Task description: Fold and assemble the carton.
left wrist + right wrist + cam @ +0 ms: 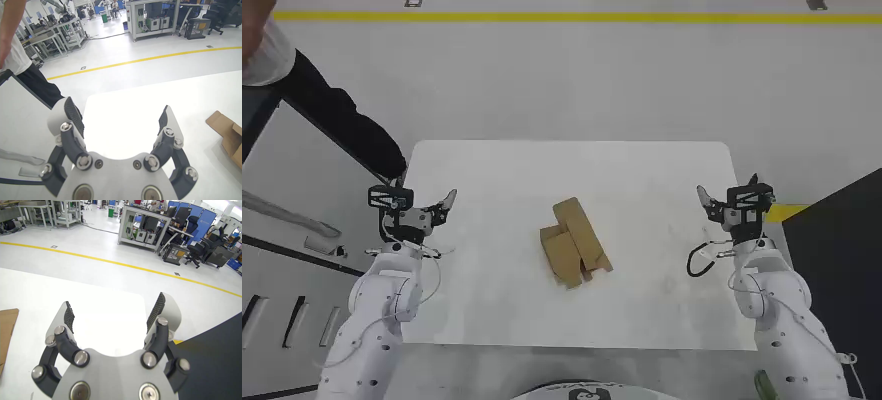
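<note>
Left gripper (117, 104) and right gripper (114, 298), fingers (73, 115) wide, grip nothing (carton (572, 243) between).

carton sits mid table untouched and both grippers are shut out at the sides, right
Not quite: both are open. The wrist views show the left gripper and right gripper with jaws spread wide, empty. The carton does sit mid table, untouched.

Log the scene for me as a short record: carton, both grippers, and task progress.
carton: brown cardboard, unassembled, lying near the middle of the white table
left gripper: open, empty, at the table's left side, apart from the carton
right gripper: open, empty, at the table's right side
progress: folding not begun
</note>
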